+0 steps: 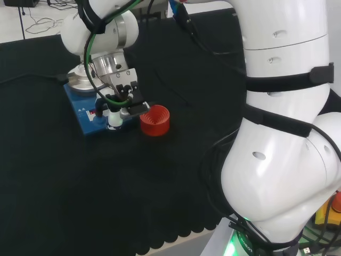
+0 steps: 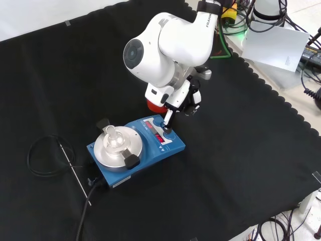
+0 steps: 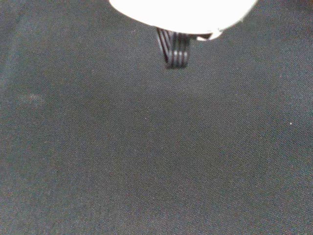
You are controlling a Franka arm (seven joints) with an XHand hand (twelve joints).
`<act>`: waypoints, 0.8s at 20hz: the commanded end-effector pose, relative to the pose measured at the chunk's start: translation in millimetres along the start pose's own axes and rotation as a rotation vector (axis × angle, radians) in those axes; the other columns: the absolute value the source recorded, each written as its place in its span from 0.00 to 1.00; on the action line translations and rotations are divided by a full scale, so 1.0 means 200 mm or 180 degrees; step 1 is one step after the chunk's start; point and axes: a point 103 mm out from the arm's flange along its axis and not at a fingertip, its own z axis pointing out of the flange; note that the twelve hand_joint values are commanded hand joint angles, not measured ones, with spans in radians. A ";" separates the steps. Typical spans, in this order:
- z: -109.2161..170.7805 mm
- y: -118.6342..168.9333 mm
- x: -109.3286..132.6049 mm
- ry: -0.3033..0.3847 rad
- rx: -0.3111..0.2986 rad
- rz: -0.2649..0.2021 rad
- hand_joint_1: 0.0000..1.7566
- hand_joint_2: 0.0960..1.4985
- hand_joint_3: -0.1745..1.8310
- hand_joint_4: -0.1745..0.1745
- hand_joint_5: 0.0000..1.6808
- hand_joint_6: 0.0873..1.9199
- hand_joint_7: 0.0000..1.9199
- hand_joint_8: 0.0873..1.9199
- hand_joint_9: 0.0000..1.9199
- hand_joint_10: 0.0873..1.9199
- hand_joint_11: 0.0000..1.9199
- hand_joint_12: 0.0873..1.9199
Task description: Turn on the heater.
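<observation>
The heater (image 2: 173,149) is a blue box with a round silver plate (image 2: 123,150) and a front panel with red lit displays (image 2: 156,137). In the head view the heater (image 1: 84,118) sits at the left, under the arm's wrist. The hand (image 2: 189,98) hangs over the panel end, and one straight finger (image 2: 169,119) points down onto a knob (image 2: 168,134) on the panel. In the head view the hand (image 1: 121,95) stands over the heater's near right corner, with a dark fingertip (image 1: 115,119) touching it. A blurred white part of the hand (image 3: 181,12) shows above black cloth in the wrist view.
A small clear glass piece (image 2: 111,134) rests on the silver plate. A red ribbed stand (image 1: 155,120) stands just right of the heater in the head view, partly behind the arm in the front view (image 2: 154,106). A black cable (image 2: 45,155) coils left of the heater.
</observation>
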 end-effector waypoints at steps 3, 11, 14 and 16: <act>0.01 0.00 -0.01 0.0013 0.0006 -0.0001 0.83 0.37 0.66 0.31 0.19 0.22 0.92 0.68 0.95 0.67 0.84 0.69; 0.02 0.01 0.01 0.0003 0.0032 -0.0007 0.83 0.37 0.67 0.31 0.20 0.22 0.92 0.68 0.95 0.67 0.84 0.69; 0.02 0.01 0.00 0.0003 0.0039 -0.0004 0.83 0.37 0.67 0.31 0.20 0.22 0.92 0.68 0.95 0.67 0.84 0.69; 0.01 0.00 0.00 0.0003 0.0019 -0.0006 0.83 0.37 0.67 0.31 0.20 0.22 0.92 0.68 0.95 0.67 0.84 0.69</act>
